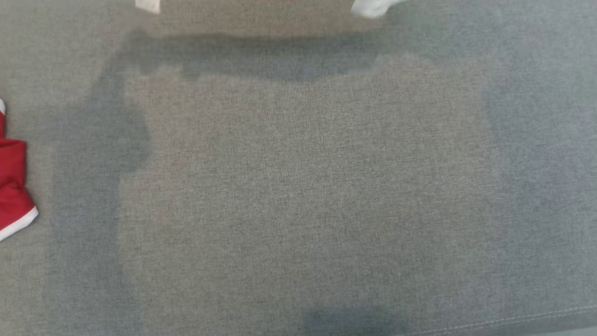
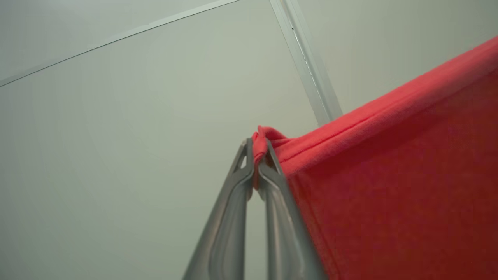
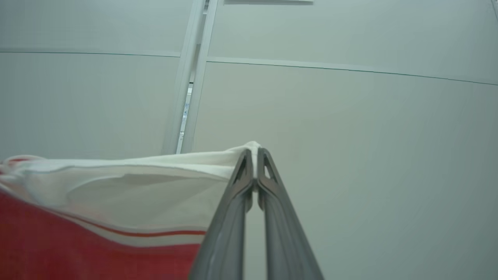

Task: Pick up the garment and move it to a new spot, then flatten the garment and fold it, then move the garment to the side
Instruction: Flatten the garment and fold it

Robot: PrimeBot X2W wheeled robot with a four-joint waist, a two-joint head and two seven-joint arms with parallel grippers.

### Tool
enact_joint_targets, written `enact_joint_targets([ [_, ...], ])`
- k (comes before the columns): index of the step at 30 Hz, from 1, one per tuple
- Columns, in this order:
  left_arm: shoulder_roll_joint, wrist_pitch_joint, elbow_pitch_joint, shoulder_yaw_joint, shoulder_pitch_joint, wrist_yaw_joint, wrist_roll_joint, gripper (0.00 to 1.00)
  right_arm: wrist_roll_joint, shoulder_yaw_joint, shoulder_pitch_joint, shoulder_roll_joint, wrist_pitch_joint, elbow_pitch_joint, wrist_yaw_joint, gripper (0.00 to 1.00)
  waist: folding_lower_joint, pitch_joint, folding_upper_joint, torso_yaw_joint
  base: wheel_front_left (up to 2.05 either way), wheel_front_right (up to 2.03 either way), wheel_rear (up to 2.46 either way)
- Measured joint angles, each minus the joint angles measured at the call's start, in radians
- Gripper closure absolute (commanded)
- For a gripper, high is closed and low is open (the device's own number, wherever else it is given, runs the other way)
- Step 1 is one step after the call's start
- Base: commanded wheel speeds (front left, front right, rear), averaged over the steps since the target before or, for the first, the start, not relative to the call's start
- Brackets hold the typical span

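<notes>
Between the left jaws, pressed tight together, a bunched red corner of the garment (image 2: 389, 175) is pinched right at the tips. From that pinch the hemmed edge runs away up and to the right of the left wrist view, and the red cloth hangs below it.

The right jaws are likewise closed, with a white corner of the same garment caught between the tips. From there the white band (image 3: 136, 190) leads off to the left of the right wrist view, with a thin red stripe and red cloth beneath it. So the garment lies inward from each pair of jaws, its long axis strung from one pinch to the other. Both arms carry it equally.

Further out, the head view catches a red lobe with a white trim (image 1: 13, 186) at the far left edge of the grey fabric surface (image 1: 298, 186). Whether that lobe touches the surface or hangs just over it I cannot tell.

The broad bare stretch of surface lies to the right of the garment. I judge that the coming move is a carry away toward the far side, then a lowering with the edge kept stretched.
</notes>
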Motion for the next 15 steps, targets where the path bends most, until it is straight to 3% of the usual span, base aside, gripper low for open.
enact_joint_targets([
  [7, -0.005, -0.073, 0.080, -0.007, -0.052, 0.000, -0.006, 1.00, -0.058, -0.011, 0.009, -0.028, -0.004, -0.052, 0.000, 1.00, 0.0000, 0.105, 0.0000, -0.003, 0.00, 0.00, 0.00],
  [15, -0.110, -0.080, 0.076, 0.093, 0.363, 0.026, -0.063, 1.00, 0.022, 0.045, 0.471, -0.090, -0.004, -0.188, 0.001, 1.00, 0.0001, 0.193, 0.0000, 0.006, 0.00, 0.00, 0.00],
])
